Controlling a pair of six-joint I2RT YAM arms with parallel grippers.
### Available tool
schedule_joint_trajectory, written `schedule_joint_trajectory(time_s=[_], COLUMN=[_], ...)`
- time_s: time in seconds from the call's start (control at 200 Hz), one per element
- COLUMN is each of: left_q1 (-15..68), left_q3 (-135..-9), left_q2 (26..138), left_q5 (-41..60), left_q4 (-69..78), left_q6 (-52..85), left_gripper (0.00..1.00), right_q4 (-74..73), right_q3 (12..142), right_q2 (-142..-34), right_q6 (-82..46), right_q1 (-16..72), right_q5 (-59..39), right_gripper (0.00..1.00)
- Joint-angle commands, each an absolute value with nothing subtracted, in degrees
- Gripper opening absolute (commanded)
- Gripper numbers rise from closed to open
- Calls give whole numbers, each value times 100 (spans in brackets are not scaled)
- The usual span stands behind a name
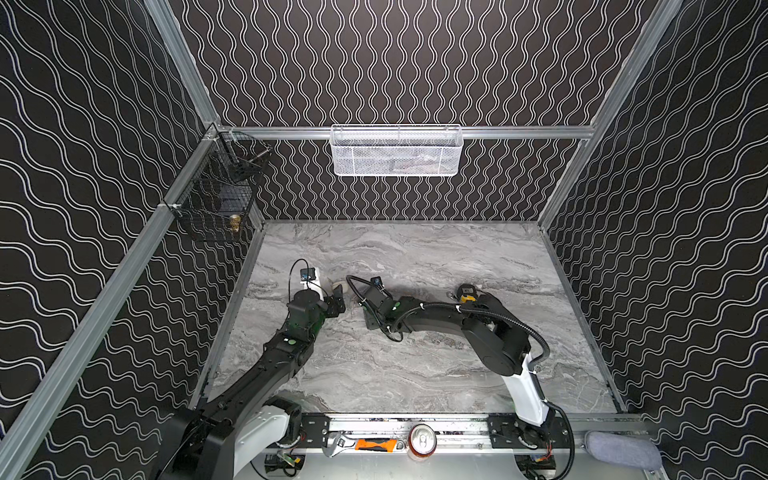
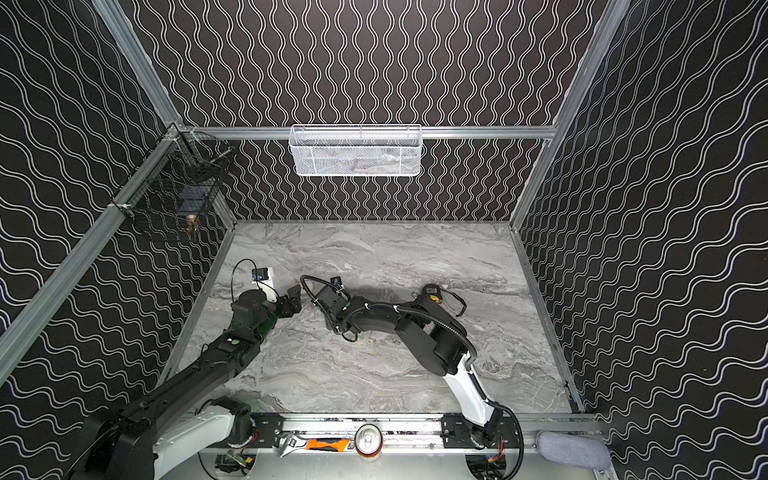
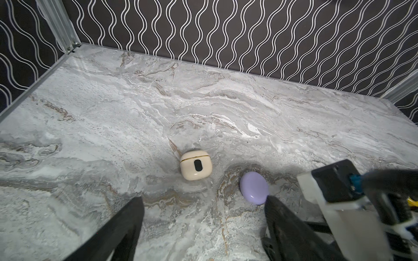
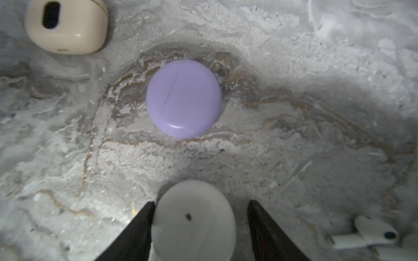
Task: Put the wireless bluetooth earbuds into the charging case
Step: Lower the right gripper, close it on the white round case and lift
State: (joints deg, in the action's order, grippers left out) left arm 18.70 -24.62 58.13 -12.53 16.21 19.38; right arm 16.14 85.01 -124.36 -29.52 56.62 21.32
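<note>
Grey marbled surface (image 3: 113,113) carries a cream case (image 3: 195,165), a lilac case (image 3: 253,187), a white case (image 4: 192,221) and stemmed white earbuds (image 4: 366,232).

- white case (image 4: 193,226): lower part cut by frame edge in rt wrist view; pad contact w/ right gripper (image 4: 201,203) unclear.
- cream case (image 4: 65,27): top clipped by edge, same view; only a sliver in a top view.
- earbuds (image 4: 366,235): blurred, run off the corner; count can't tell.
- lilac case (image 3: 254,187): one end behind a finger of left gripper (image 3: 203,198); hidden under arms in both top views.
- mesh basket (image 1: 395,151): contents indistinct.
- yellow-black item (image 1: 467,293): partly behind right arm (image 1: 490,345), ID unclear.
</note>
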Motion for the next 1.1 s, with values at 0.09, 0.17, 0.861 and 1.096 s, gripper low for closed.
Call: schedule_joint_trajectory(time_s=[0.09,0.17,0.861,1.096], left_q1=[1866,1858,1863,1863], left_q3=[-2443,-2445,-2444,-2444], left_q2=[5766,5740,5775,5776], left_q5=[-1354,-1379,-1305,-1304], left_q4=[1795,1751,1797,1830], left_q6=[1979,1985,1995,1969], left_gripper=[87,87,87,87], right_q4=[2459,2584,2173,2088], right_q3=[8746,8750,7916,7825], right_q2=[-12684,-12692,-12082,-12064], right_q6=[-2951,-3089,-3180,-2941], right_q1=[5737,5770,5826,5583], right_q5=[2082,2215,2165,2077], right_gripper=[66,66,69,69])
